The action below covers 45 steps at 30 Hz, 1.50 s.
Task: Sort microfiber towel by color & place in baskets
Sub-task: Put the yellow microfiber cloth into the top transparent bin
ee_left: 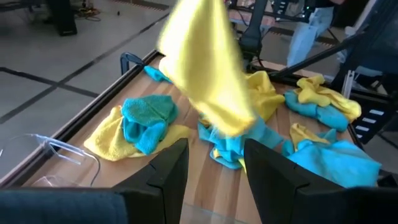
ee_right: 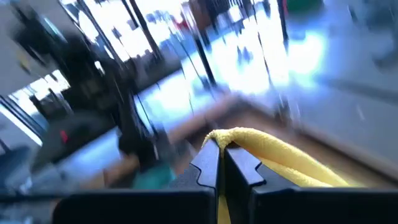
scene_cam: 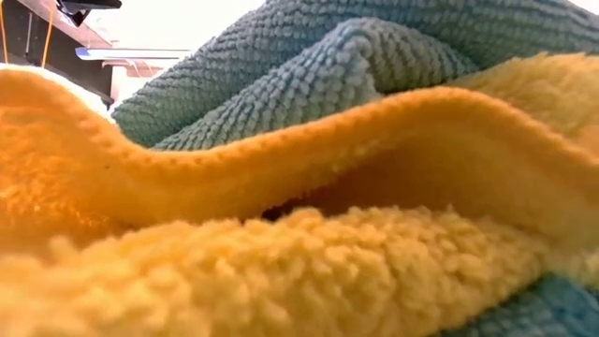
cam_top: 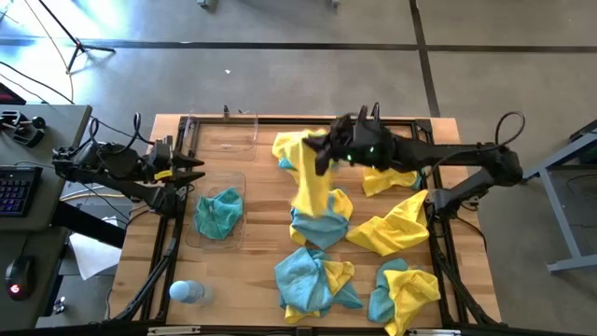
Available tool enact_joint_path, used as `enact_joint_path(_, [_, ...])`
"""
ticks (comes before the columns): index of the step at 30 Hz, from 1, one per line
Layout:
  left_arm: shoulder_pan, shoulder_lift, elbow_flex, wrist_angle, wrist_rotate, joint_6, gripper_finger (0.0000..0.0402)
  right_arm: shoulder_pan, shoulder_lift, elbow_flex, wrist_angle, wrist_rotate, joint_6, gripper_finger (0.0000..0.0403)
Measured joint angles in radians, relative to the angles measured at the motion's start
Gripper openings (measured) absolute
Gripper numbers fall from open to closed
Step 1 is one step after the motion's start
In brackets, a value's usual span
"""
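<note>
Yellow towel (cam_top: 312, 182) pinched in right tool (cam_top: 324, 149), hanging over mid-counter.
I see it fuzzy, draped long, its lower end meeting the yellow/teal pile (cam_top: 322, 224). Right arm reaches across from the right edge, jaws clamped on the cloth. Left tool (cam_top: 191, 172) waits half open beside the near basket (cam_top: 191, 233) holding a teal towel (cam_top: 218, 213); far basket (cam_top: 224, 133) sits behind at the counter (cam_top: 261, 233) edge.

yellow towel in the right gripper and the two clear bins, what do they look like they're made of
The yellow towel, hanging from the shut right gripper, looks like soft microfiber: it drapes limply, and such cloth close up in the low view shows a fuzzy, looped pile. The bins look like clear, glossy hard plastic: the wood shows through, with bright edge highlights.
</note>
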<state>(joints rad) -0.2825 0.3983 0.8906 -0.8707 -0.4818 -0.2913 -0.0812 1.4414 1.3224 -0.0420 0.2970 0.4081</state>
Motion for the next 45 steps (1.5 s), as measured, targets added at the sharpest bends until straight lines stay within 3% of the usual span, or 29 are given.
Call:
enact_joint_path(4, [0.000,0.001,0.000,0.001,-0.016,0.000,0.0142,-0.096,0.070,0.008,0.216,-0.124,-0.085,0.0001])
enact_joint_path(7, [0.000,0.001,0.000,0.002,-0.050,-0.011,0.0142,-0.169,0.176,0.102,0.231,-0.234,-0.103,0.0001])
enact_joint_path(15, [0.001,0.001,0.000,0.002,-0.113,-0.021,0.0142,-0.278,0.560,0.674,0.203,-0.519,-0.201,0.0000])
enact_joint_path(19, [0.001,0.001,0.000,0.002,-0.119,-0.021,0.0142,-0.295,0.749,1.009,0.181,-0.591,-0.233,0.0000])
enact_joint_path(20, [0.001,0.001,0.000,0.002,-0.122,-0.021,0.0142,-0.296,0.785,1.042,0.196,-0.592,-0.250,0.0000])
enact_joint_path(24, [0.001,0.001,0.000,0.002,-0.134,-0.021,0.0142,-0.299,0.802,0.869,0.524,-0.548,-0.257,0.0000])
enact_joint_path(32, [0.002,0.001,0.000,0.002,-0.191,-0.021,0.0142,-0.301,0.800,0.723,0.538,-0.391,-0.308,0.0000])
enact_joint_path(35, [0.002,0.001,0.000,0.002,-0.209,-0.021,0.0142,-0.301,0.800,0.700,0.626,-0.337,-0.338,0.0000])
enact_joint_path(45, [0.002,0.001,0.000,0.002,-0.211,-0.021,0.0142,-0.304,0.798,0.700,0.704,-0.397,-0.315,0.0000])
